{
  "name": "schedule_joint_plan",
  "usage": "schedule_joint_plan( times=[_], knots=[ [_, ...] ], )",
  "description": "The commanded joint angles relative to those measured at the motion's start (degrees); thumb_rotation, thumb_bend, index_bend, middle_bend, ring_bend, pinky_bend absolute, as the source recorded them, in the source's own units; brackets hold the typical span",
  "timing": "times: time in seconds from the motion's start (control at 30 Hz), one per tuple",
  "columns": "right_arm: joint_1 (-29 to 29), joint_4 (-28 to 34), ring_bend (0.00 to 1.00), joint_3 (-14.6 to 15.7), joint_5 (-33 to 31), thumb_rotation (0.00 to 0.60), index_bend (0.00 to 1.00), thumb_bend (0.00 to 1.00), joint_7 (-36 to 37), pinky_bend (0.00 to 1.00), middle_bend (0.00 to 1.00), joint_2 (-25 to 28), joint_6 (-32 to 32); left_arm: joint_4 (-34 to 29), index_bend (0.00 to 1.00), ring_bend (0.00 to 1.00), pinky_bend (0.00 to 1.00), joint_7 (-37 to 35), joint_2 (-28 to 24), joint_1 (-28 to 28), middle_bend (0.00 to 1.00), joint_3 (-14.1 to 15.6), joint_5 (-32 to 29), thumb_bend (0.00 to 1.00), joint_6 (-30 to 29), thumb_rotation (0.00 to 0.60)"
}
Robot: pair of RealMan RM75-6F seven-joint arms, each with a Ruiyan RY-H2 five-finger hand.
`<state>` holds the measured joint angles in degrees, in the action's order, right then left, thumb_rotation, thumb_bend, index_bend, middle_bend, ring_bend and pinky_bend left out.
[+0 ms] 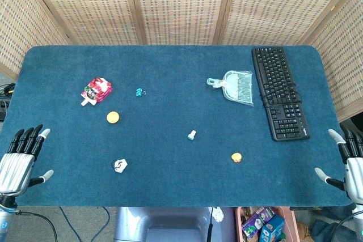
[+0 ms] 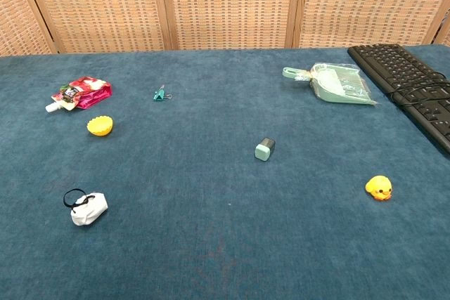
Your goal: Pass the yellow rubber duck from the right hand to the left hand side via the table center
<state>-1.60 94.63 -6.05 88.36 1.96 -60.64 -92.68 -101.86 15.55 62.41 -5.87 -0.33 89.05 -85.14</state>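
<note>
The yellow rubber duck [image 1: 236,157] [image 2: 379,188] lies on the blue table [image 1: 170,72] [image 2: 211,244] toward the front right, on its own. My right hand [image 1: 346,162] hovers at the table's right front corner, fingers spread, holding nothing, well to the right of the duck. At the left front corner my left hand [image 1: 21,157] is likewise spread and holds nothing. Neither hand shows in the chest view.
A black keyboard [image 1: 279,91] [image 2: 415,86] and a pale green dustpan [image 1: 237,86] [image 2: 337,83] lie at the back right. A small grey-green block [image 1: 192,135] [image 2: 264,149] sits near the centre. On the left are a red pouch [image 1: 96,90] [image 2: 79,94], a yellow half-shell [image 1: 113,117] [image 2: 100,126], a teal clip [image 1: 139,92] [image 2: 159,93] and a white bag [image 1: 119,166] [image 2: 87,208].
</note>
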Motion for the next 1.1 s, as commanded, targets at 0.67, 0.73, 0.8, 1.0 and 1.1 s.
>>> schedule_joint_plan(
  times=[0.67,0.73,0.8,1.0,1.1],
  knots=[
    [-15.4,-9.1,0.0,2.0,7.0,0.6,0.13,0.0,3.0,0.0,0.0,-10.4,21.2,0.4,0.0,0.0,0.0,3.0,1.7,-1.2,0.0,-1.4,-3.3,0.0,2.2,0.6],
    [-17.6,-11.0,0.0,1.7,6.7,0.6,0.22,0.0,3.2,0.0,0.0,-12.0,24.3,0.4,0.0,0.0,0.0,3.8,2.1,-1.3,0.0,-1.6,-4.0,0.0,2.5,0.6],
    [-19.3,-12.4,0.0,1.3,5.7,0.6,0.29,0.03,1.3,0.0,0.0,-13.6,26.7,0.5,0.0,0.0,0.0,4.3,2.4,-1.5,0.0,-1.8,-4.7,0.0,2.9,0.6],
    [-21.8,-12.8,0.0,1.0,1.2,0.6,0.31,0.16,-1.5,0.0,0.0,-17.1,32.8,0.7,0.0,0.0,0.0,5.0,2.8,-2.2,0.0,-2.4,-6.6,0.0,4.1,0.6],
    [-22.9,-12.9,0.0,0.9,-1.0,0.6,0.31,0.2,-2.0,0.0,0.0,-19.0,35.3,0.6,0.0,0.0,0.0,5.4,2.9,-2.7,0.0,-2.4,-6.9,0.0,5.1,0.6]
  ],
)
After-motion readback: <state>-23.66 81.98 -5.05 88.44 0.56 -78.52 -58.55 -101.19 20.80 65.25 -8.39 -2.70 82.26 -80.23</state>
